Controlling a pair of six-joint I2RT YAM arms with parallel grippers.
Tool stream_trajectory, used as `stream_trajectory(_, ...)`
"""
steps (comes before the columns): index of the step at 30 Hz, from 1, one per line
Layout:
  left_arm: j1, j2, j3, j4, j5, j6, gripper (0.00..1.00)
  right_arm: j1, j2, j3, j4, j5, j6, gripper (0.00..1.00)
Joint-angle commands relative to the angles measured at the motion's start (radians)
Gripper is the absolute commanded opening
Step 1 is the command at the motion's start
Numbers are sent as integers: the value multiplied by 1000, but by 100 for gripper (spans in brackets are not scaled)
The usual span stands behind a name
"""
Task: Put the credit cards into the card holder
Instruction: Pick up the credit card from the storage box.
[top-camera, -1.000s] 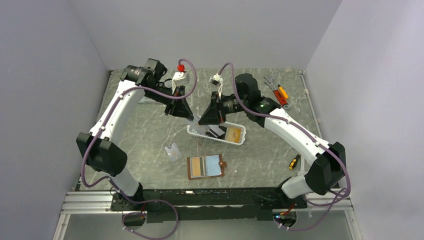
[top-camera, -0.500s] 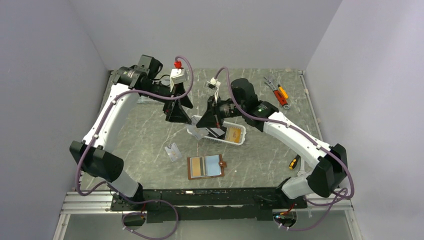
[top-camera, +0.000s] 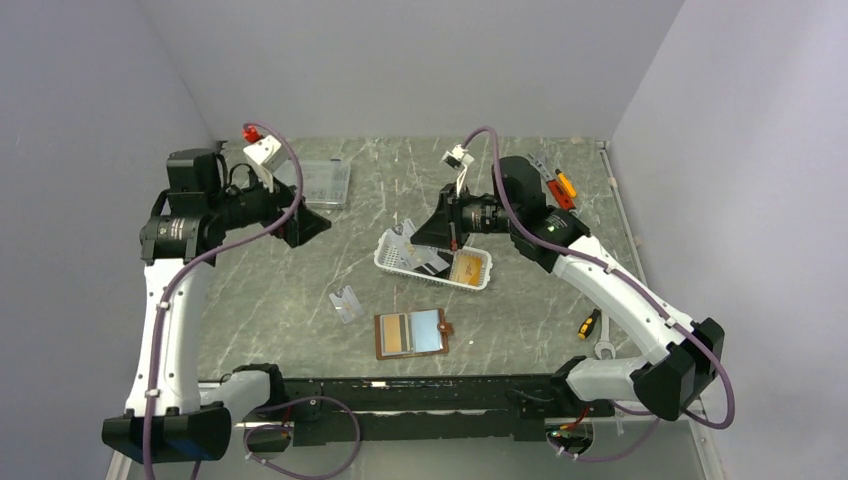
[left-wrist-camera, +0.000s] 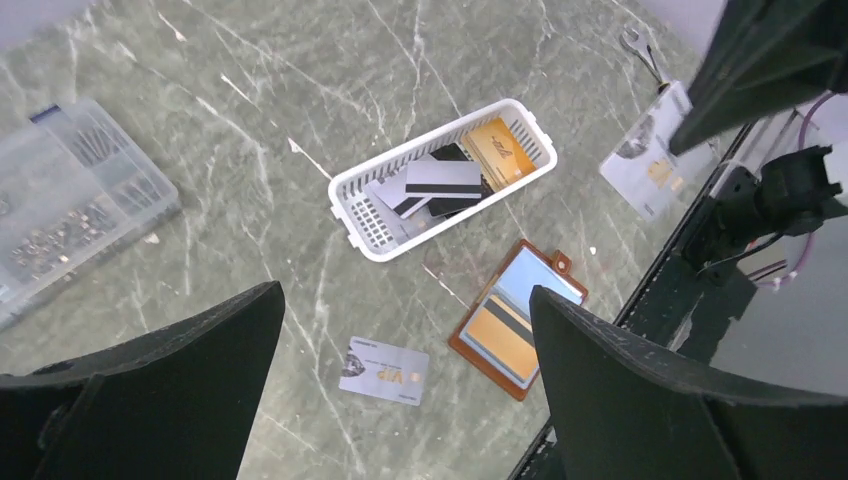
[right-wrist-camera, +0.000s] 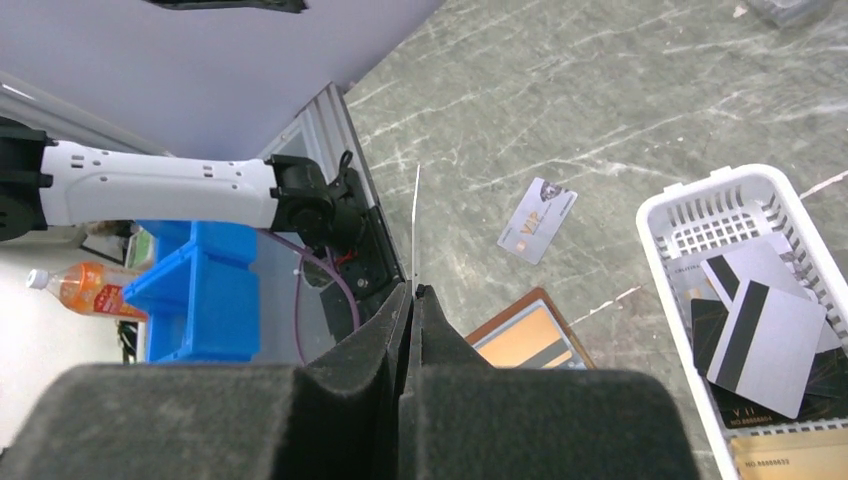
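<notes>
My right gripper (right-wrist-camera: 413, 290) is shut on a thin pale credit card (right-wrist-camera: 416, 225), seen edge-on between its pads; in the left wrist view that card (left-wrist-camera: 648, 165) is grey-white with a gold chip. The gripper (top-camera: 418, 237) hangs over the left end of the white basket (top-camera: 380, 262). The brown card holder (top-camera: 411, 333) lies open near the front edge, an orange striped card in its left pocket. A silver VIP card (left-wrist-camera: 384, 370) lies flat on the table left of it. Several more cards lie in the basket (left-wrist-camera: 345, 195). My left gripper (left-wrist-camera: 405, 292) is open and empty, high at the left (top-camera: 318, 226).
A clear compartment box (top-camera: 325, 182) stands at the back left. Hand tools (top-camera: 555, 185) lie at the back right and a small screwdriver (top-camera: 589, 323) at the front right. Blue bins (right-wrist-camera: 190, 290) sit beyond the table's front rail.
My left gripper opened and its arm swung away to the left from the basket. My right gripper shut on the card and holds it alone, a little farther back.
</notes>
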Motion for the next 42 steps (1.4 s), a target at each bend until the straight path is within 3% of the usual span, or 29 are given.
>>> stream_trajectory(1,9,134,13,36,-58,-164,99,-2,-34,-18,115,25,86,0)
stream_trajectory(4,8,248,51,-145,-44,-59,99,-2,-36,-26,141,40,107,0)
stream_trajectory(7,6,219,-14,-130,-18,-16,99,-4,-26,-21,137,68,101,0)
stream_trajectory(10,0,101,-98,15,-90,-51,99,-35,-20,-33,164,59,127,0)
stream_trajectory(14,-3,-4,-229,164,-50,-85,97,-85,-21,-92,281,9,205,0)
stream_trajectory(17,-4,28,-242,178,16,-131,83,-94,-18,-129,364,-11,244,0)
stream_trajectory(19,-15,60,-245,204,71,-192,85,-95,-5,-142,400,-14,257,0)
stream_trajectory(22,-47,76,-304,342,198,-315,99,-95,10,-165,449,-8,281,0)
stream_trajectory(25,-93,46,-407,567,268,-424,99,-96,11,-188,490,0,296,0)
stream_trajectory(28,-139,118,-380,564,320,-452,99,-99,8,-206,516,-6,312,0)
stream_trajectory(31,-156,152,-407,693,342,-555,99,-100,8,-227,554,-11,340,0)
stream_trajectory(33,-169,170,-418,776,371,-649,91,-100,11,-238,562,-7,350,0)
stream_trajectory(36,-200,203,-378,748,371,-649,85,-102,12,-266,599,-12,381,0)
stream_trajectory(42,-219,203,-413,860,380,-727,92,-102,15,-314,712,-33,453,0)
